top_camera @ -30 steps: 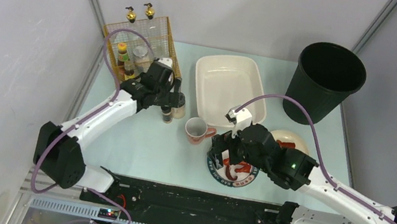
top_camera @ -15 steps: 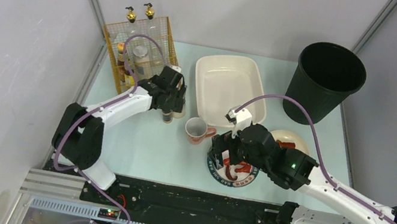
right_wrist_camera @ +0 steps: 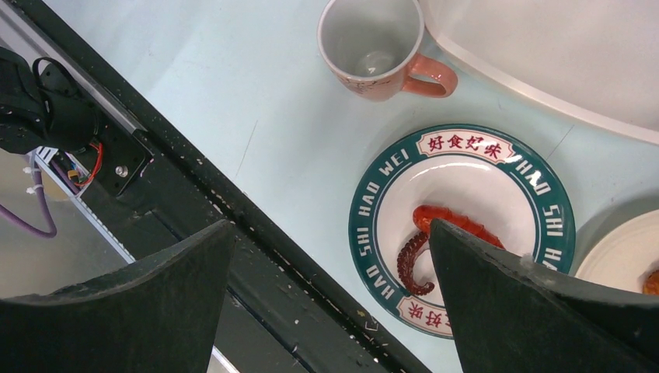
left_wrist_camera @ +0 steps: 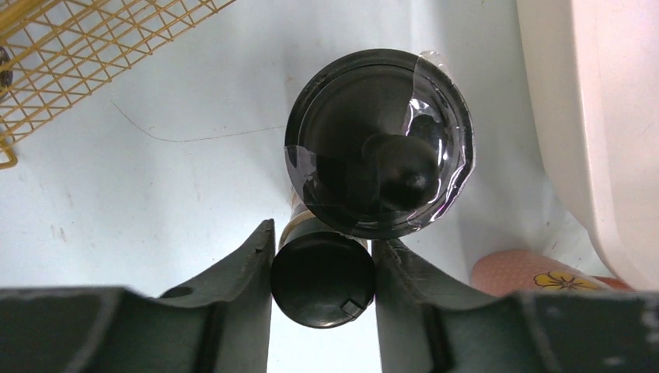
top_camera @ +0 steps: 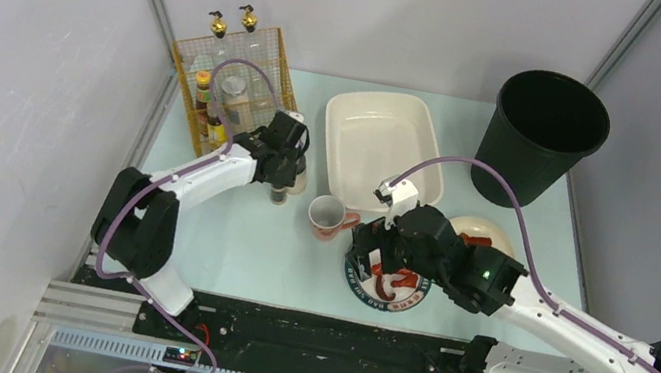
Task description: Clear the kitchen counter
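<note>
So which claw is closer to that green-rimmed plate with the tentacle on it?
The right. The right claw hovers open directly above the green-rimmed plate, while the left claw is across the counter near the wire basket, closed around a black-capped bottle.

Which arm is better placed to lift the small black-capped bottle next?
Left: the left gripper clamps the small black-capped bottle from both sides; the right gripper hangs open over the octopus plate.
</note>
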Available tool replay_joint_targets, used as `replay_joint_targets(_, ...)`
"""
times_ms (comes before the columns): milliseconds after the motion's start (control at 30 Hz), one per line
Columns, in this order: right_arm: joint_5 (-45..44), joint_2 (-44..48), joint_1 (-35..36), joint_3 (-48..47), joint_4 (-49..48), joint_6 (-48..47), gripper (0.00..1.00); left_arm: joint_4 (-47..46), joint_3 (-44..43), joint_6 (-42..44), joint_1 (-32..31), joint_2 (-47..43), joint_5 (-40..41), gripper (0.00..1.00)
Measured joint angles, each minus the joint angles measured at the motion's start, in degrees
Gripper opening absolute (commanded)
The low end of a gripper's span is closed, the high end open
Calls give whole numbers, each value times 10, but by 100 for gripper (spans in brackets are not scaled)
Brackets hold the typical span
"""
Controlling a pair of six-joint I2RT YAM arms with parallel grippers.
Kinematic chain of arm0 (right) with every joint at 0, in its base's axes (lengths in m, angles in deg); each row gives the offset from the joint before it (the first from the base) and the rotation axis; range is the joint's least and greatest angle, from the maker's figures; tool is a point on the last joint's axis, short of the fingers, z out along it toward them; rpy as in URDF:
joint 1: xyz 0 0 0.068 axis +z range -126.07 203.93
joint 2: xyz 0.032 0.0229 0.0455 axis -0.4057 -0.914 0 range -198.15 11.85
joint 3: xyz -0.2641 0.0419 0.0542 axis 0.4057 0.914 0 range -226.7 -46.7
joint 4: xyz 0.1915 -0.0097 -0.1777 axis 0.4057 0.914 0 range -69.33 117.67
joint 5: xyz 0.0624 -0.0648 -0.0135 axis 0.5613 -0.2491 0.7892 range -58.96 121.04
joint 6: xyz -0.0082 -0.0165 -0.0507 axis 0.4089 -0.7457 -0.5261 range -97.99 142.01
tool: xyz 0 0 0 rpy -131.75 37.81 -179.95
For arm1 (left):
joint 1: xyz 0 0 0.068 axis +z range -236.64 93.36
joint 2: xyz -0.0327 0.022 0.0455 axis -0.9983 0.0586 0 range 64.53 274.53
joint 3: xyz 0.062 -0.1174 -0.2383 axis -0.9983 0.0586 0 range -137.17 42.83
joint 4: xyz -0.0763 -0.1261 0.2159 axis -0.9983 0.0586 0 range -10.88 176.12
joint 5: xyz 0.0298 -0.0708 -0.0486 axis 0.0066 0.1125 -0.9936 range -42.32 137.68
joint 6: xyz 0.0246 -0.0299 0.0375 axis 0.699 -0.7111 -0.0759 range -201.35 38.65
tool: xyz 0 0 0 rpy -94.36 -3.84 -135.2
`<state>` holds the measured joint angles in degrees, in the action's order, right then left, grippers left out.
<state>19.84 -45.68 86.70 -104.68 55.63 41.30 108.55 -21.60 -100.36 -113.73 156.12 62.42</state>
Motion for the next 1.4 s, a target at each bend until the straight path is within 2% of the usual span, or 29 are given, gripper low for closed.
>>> replay_joint_targets(67, 0, -1, 0, 0, 0, 0, 100, -2, 2, 3, 0, -2, 0, 18)
replay_joint_targets(133, 0, -2, 0, 0, 0, 0, 100, -3, 7, 1, 0, -6, 0, 9)
replay_joint_targets(200, 0, -2, 0, 0, 0, 0, 100, -1, 11, 1, 0, -13, 0, 7)
replay_joint_targets(533, 0, -3, 0, 0, -1, 2, 100, 8, 17, -5, 0, -127, -1, 8)
replay_joint_targets(733, 0, -2, 3, 0, -1, 2, 100, 32, -12, -6, 0, -168, 18, 8)
replay_joint_targets(1000, 0, -1, 9, 0, -1, 2, 100, 54, -108, -6, 12, -165, 56, 4)
replay_joint_targets(1133, -1, 2, 12, 0, 0, 2, 100, 52, -148, -11, 43, -150, 58, 0)
replay_joint_targets(1400, -2, 10, 13, 0, -1, 2, 100, 55, -197, -22, 110, -82, 60, 1)
